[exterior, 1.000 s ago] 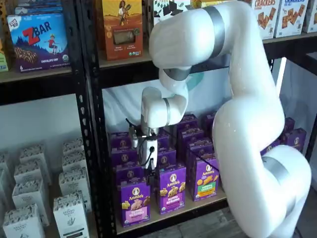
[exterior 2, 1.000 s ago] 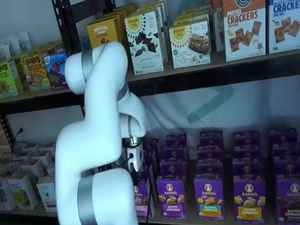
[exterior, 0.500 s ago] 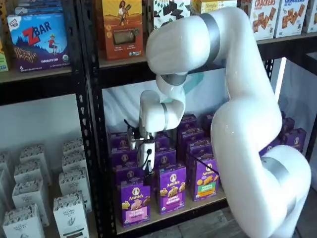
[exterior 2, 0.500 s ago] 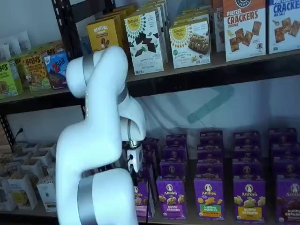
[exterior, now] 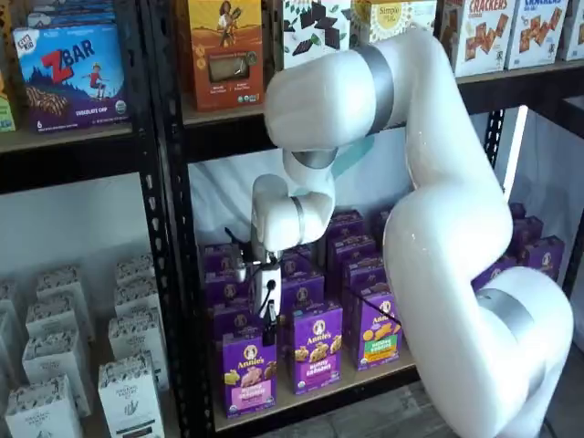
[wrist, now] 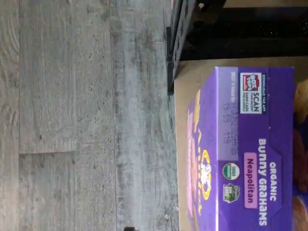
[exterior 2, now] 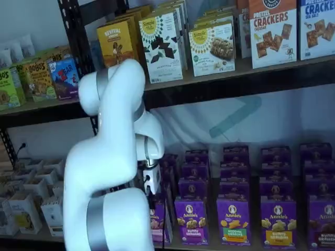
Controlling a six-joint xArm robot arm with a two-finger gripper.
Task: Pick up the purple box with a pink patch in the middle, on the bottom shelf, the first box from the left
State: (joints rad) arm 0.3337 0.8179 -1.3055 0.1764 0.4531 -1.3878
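The purple box (exterior: 249,372) with the pink patch stands at the left front of the bottom shelf (exterior: 339,386). In a shelf view the arm hides most of it, leaving only its right part (exterior 2: 157,222). The wrist view shows its top and front close up (wrist: 240,149), with a pink "Neapolitan" label, at the shelf board's edge (wrist: 184,120). My gripper (exterior: 268,336) hangs just above the box's top, white body above and black fingers below. No gap between the fingers shows. It also shows in a shelf view (exterior 2: 152,198), just above the box.
More purple Annie's cartons stand beside and behind it, one with a purple label (exterior: 317,347) and one with a green patch (exterior: 380,338). A black upright (exterior: 164,228) stands left of the box. White cartons (exterior: 128,392) fill the neighbouring bay. Grey floor (wrist: 86,115) lies below.
The gripper has come down and a little left, from over the second row of cartons to just above the pink-patch box. The arm's elbow has dropped with it.
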